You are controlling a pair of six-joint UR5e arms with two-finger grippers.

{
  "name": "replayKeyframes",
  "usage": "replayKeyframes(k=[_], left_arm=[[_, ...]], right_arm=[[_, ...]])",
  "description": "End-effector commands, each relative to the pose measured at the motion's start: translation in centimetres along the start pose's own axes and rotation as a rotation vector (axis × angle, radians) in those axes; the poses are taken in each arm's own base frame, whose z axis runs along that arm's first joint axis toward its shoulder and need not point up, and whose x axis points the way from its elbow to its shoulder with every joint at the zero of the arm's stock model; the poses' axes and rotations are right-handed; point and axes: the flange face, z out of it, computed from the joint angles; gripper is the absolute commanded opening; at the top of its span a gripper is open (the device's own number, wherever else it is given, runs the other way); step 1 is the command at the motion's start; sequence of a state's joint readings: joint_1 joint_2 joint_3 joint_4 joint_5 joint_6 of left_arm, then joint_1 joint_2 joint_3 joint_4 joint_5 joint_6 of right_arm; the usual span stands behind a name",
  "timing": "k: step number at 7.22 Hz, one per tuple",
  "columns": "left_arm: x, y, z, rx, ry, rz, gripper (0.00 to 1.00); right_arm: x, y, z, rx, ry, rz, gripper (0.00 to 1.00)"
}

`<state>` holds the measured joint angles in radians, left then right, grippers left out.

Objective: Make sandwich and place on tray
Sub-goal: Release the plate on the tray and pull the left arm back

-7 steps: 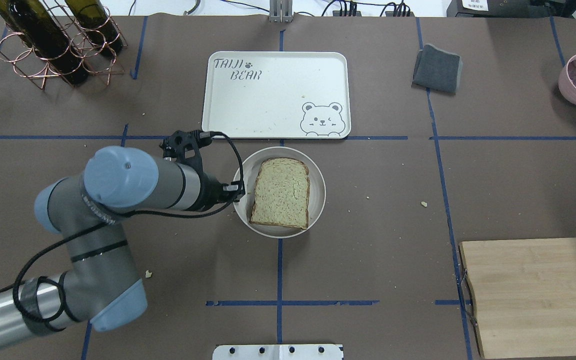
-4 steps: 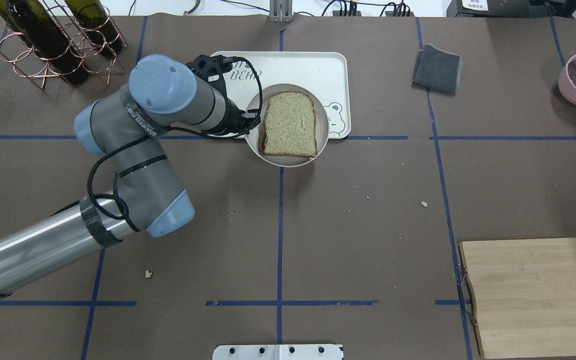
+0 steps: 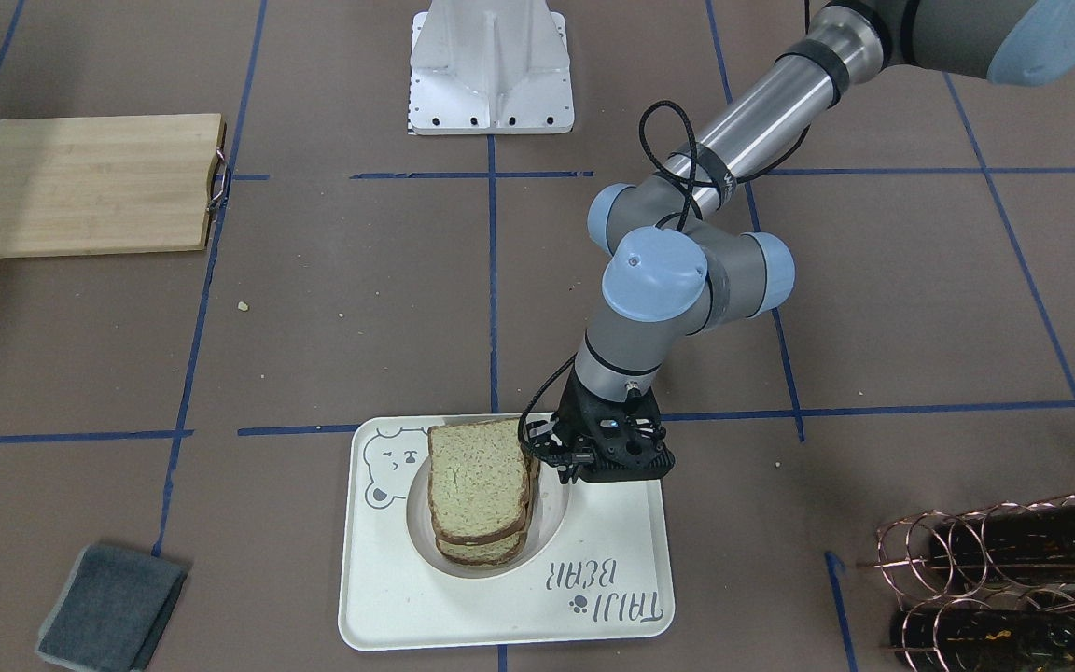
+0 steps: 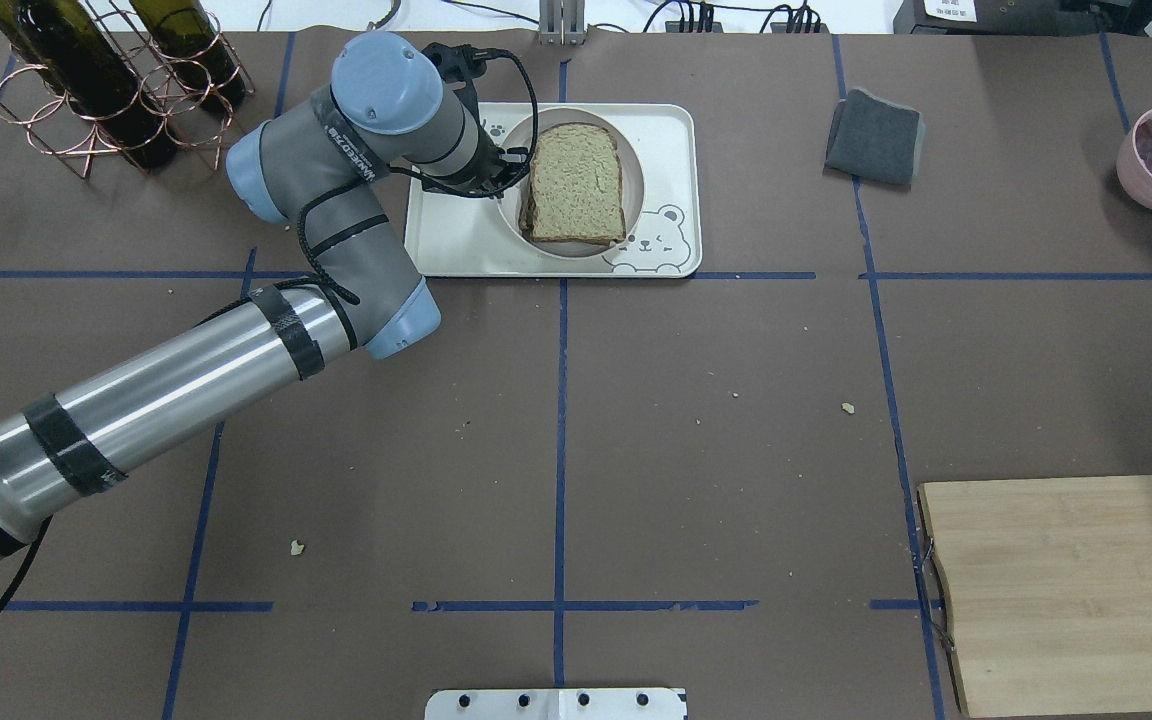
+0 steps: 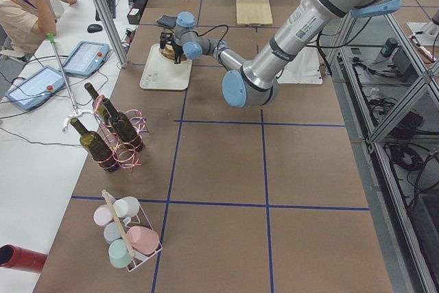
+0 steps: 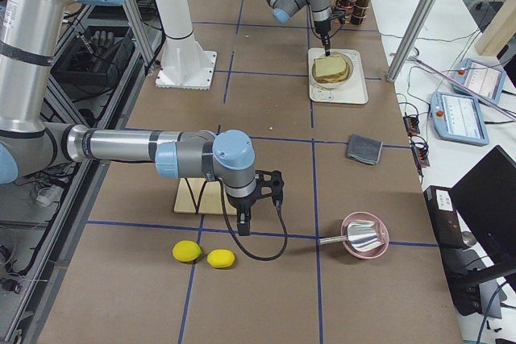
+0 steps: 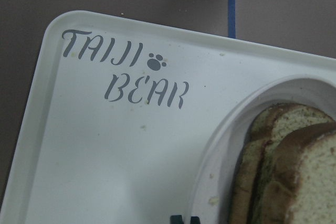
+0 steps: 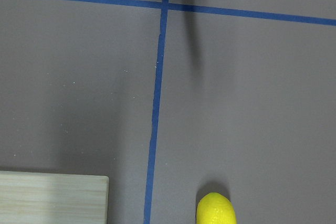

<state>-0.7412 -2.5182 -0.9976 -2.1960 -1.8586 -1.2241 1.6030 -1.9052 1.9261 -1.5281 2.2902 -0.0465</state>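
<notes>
The sandwich (image 4: 576, 183) is assembled: two bread slices stacked, the top one sitting a little off the lower one. No filling shows between them from any view. It sits on the dish (image 4: 634, 165), and the dish lies within the tray (image 4: 456, 240), toward the bear-face end and clear of the lettering. So the making looks done and the carry to the tray looks almost done too.

The left tool (image 4: 511, 178) is at the dish's rim on the lettering side. In the wrist view its dark tips show right at that rim, so it appears to be pinching the dish edge. I cannot tell whether the dish rests fully on the tray or hangs just above it.

What seems left is small: settle the dish if it is not down, let go of the rim, and draw the arm away without dragging the dish or knocking the top slice.

The right tool (image 6: 246, 219) hangs over the worktop near the board (image 4: 1066, 590) and two lemons (image 6: 187, 251), well apart from the tray. Whether it is spread or pressed together I cannot tell.
</notes>
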Motion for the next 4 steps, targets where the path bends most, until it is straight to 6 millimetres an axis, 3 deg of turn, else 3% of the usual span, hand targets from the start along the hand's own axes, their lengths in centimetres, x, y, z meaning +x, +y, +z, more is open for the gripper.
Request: replayKeyframes(k=[1,2,4], left_arm=[[-0.5,-0.5,0.2,0.01,-0.004,0.138,0.99],[-0.8,-2.1,-2.2,0.041,0.018,0.172,1.0],[-5.7,-1.5,-7.1,0.024,-0.008,0.236,1.0]], right_arm=[[0.0,0.0,0.0,-0.002,0.0,0.002,1.0],[0.1,0.1,0.1,-0.003,0.0,0.003,1.0],[0.2,0.3,0.2,-0.006,0.0,0.004,1.0]])
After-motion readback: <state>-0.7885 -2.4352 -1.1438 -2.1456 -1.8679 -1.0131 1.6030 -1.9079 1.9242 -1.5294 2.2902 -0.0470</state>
